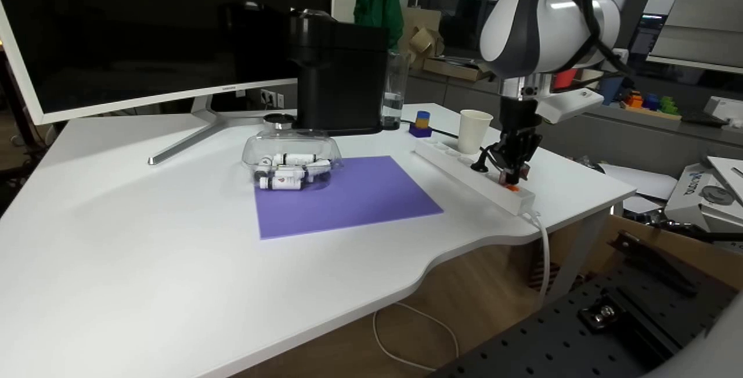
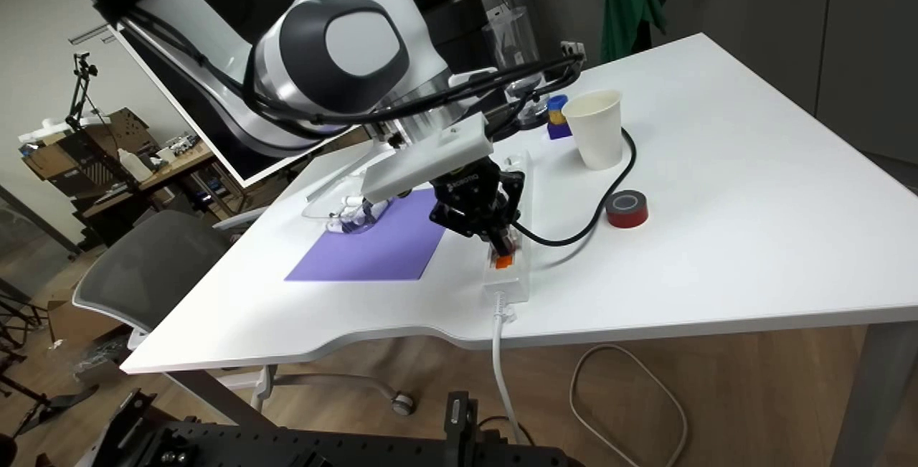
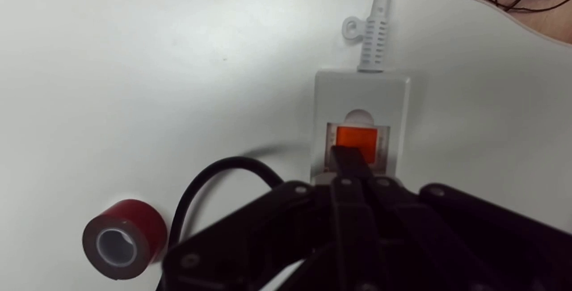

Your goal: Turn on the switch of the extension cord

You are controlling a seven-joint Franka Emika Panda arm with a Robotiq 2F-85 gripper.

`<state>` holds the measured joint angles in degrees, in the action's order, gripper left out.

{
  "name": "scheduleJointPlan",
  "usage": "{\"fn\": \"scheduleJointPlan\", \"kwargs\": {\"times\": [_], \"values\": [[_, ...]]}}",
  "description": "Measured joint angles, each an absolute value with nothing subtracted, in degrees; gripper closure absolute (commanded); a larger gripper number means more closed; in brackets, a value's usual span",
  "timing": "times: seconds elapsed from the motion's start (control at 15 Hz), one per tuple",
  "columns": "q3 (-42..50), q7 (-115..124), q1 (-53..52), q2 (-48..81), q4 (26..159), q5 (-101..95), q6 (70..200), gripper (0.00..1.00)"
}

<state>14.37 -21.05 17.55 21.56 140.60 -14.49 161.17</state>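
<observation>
the orange switch sits at the near end of the white extension cord, on the white table. my gripper is over it, jaws together; i can't tell whether they touch it. in an exterior view i have a purple mat to the left, a monitor far left, a green cloth hanging beyond, wood floor below.
</observation>
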Motion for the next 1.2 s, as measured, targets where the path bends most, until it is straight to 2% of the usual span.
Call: {"fn": "scheduleJointPlan", "kwargs": {"times": [1.2], "values": [[14.73, -20.98, 17.99, 18.69, 144.14, -12.03, 161.79, 1.00]]}}
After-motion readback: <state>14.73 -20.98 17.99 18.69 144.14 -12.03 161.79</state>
